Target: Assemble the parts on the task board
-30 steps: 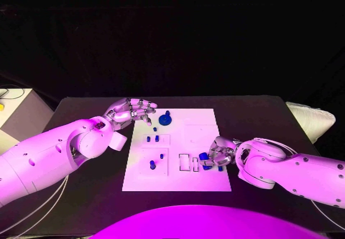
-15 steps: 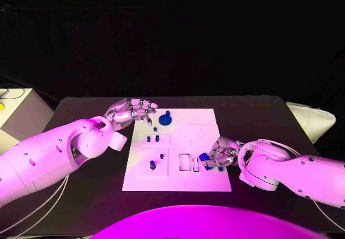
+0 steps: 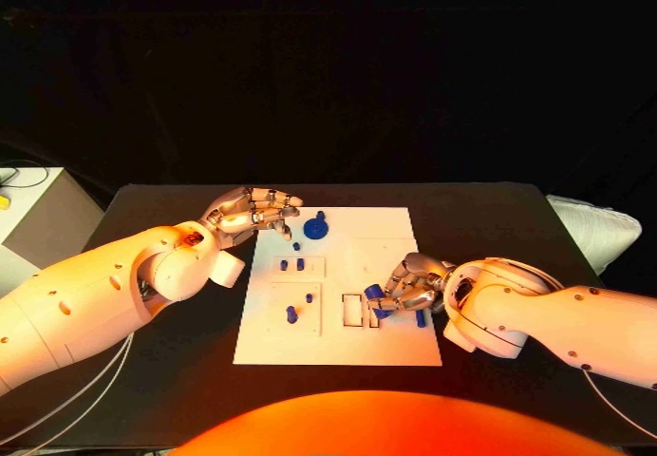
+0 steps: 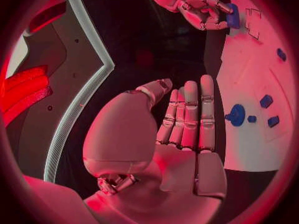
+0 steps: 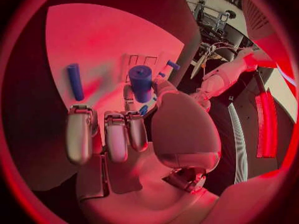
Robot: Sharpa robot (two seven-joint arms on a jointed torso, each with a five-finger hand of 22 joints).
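Likely risk: blue cylinder (image 5: pixel 141 82) slipping or tilting from thin fingertip pinch of right hand (image 3: pixel 406 287), then jamming skewed against edge of rectangular slots (image 3: pixel 360 311) or rolling across task board (image 3: pixel 369 245). Cause: narrow grip on smooth round part, wrist turning over board. Cylinder sat pinched at right hand's fingertips, just above board's near-right area, close beside slots. Loose blue rod (image 5: pixel 74 81) lay on board near that hand. Left hand (image 3: pixel 253 211) hovered at board's far-left edge, fingers curled, grasping nothing, near blue knob (image 3: pixel 316 227).

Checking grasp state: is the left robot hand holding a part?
No. The left robot hand hovers at the task board's far-left corner with nothing between its fingers.
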